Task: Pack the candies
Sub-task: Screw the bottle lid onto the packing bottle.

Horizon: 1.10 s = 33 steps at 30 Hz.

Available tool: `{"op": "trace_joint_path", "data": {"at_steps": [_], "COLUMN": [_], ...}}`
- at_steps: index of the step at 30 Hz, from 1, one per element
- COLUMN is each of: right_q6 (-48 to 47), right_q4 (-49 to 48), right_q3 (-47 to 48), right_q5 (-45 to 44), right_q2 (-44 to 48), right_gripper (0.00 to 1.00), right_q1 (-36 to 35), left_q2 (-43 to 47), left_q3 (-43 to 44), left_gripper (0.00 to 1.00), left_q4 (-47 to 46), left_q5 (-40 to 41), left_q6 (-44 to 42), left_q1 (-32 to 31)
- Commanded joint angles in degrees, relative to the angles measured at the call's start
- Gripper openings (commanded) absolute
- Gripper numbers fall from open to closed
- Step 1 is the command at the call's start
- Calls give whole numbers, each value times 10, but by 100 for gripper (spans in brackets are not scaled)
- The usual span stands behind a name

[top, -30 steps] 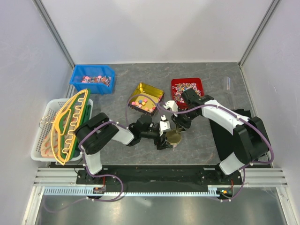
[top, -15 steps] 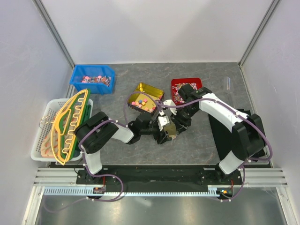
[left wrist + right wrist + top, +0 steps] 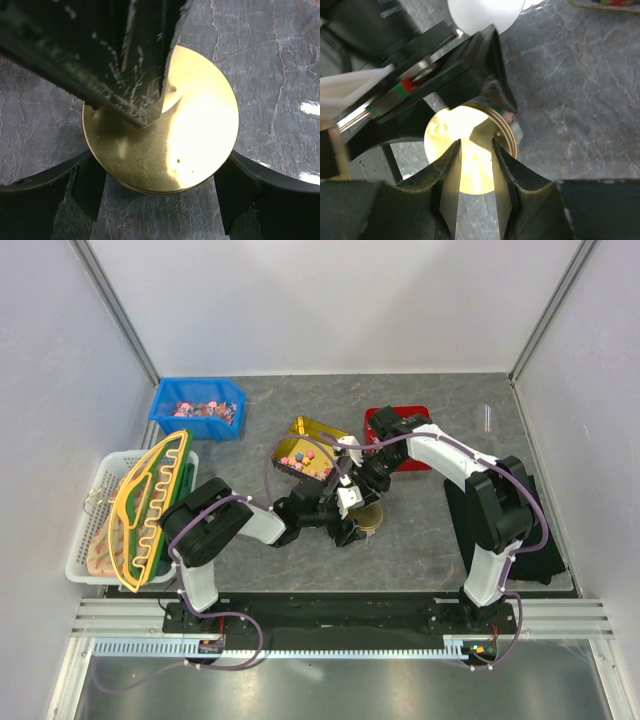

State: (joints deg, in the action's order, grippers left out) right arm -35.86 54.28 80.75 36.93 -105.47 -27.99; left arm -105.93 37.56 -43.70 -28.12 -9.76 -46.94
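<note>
Change: the right arm has folded in toward the centre and covers more of the red plastic bin (image 3: 398,410) than a second ago; the round gold metal tin (image 3: 369,518) lies slightly farther from the arm bases.
White slotted plastic basket (image 3: 88,530): at the far left, holding a large flat yellow-and-green piece (image 3: 150,502) that leans tilted.
Blue plastic bin (image 3: 197,407): far left of the grey mottled table (image 3: 440,390), filled with small wrapped sweets.
Rectangular gold metal tray (image 3: 318,428): left of centre, open.
Candies (image 3: 305,457): small loose pieces in mixed colours, lying inside the tray, just beyond the tin.
Left gripper (image 3: 161,187): jaws spread wide around the tin, one pad (image 3: 92,182) against each side of its rim, clasping it.
Round gold metal tin: flat on the table at centre, its shiny top facing up.
Right gripper (image 3: 476,145): directly above the tin; jaws set narrow, a slim gap between the fingers (image 3: 450,170), nothing between them. In the left wrist view one dark fingertip reaches the tin's top; whether it touches cannot be told.
Red plastic bin: right of centre, beyond the tin, mostly hidden by the right arm.
Black mat (image 3: 550,562): at the far right, under the right arm.
</note>
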Motion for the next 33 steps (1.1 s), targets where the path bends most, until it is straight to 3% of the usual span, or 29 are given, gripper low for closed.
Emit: {"op": "trace_joint_path", "data": {"at_steps": [1, 14, 23, 28, 33], "right_q6": [-13, -26, -55, -62, -55], "right_q4": [-26, -39, 12, 16, 16], "right_q3": [20, -2, 20, 18, 11], "right_q5": [40, 74, 114, 115, 112], "right_q2": [-28, -1, -54, -61, -59], "right_gripper": [37, 35, 35, 33, 24], "right_q1": [6, 71, 76, 74, 74], "left_q2": [-19, -20, -20, -20, -21], "left_q3": [2, 4, 4, 5, 6], "left_gripper": [61, 57, 57, 57, 57], "left_q4": [47, 49, 49, 52, 53], "left_q5": [23, 20, 20, 24, 23], "left_q6": [-16, -16, -16, -16, -16], "left_q1": [-1, 0, 0, -1, -1]}}
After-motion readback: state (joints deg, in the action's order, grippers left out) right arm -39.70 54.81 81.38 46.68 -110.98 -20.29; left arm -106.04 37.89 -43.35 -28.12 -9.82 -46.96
